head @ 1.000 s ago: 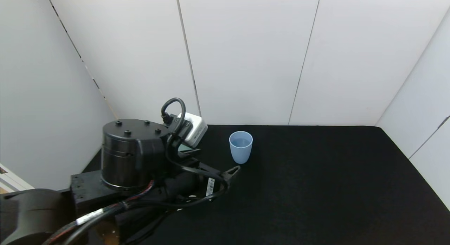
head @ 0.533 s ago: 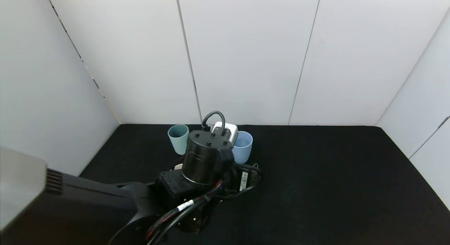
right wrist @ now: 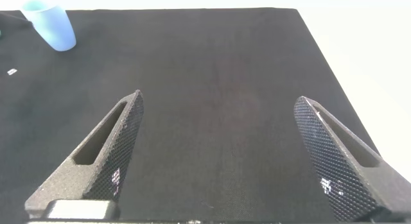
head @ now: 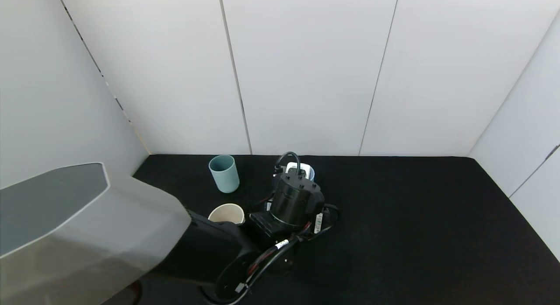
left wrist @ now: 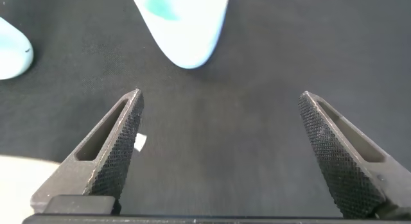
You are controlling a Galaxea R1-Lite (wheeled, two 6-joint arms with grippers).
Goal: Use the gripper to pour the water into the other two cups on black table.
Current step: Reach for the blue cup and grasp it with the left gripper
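My left gripper [left wrist: 219,95] is open and empty, with its fingers spread wide over the black table [head: 415,217]. The light blue cup [left wrist: 183,25] stands just ahead of the fingertips, apart from them. In the head view, the left arm's wrist [head: 295,200] hides most of that cup, and only a sliver [head: 312,173] shows. The water is not visible. The teal-green cup [head: 224,173] stands upright at the back left. The cream-white cup [head: 226,214] stands upright nearer, beside the left forearm. My right gripper [right wrist: 218,97] is open and empty, well above the table and far from the light blue cup [right wrist: 51,25].
White panel walls [head: 306,77] enclose the table at the back and on both sides. The left arm's grey shoulder [head: 78,235] fills the near left of the head view. A small white speck [left wrist: 139,142] lies on the table near one left finger.
The left arm has reached forward and to the right, up to the light blue cup, and now hides most of it. The teal-green and cream-white cups have come into view.
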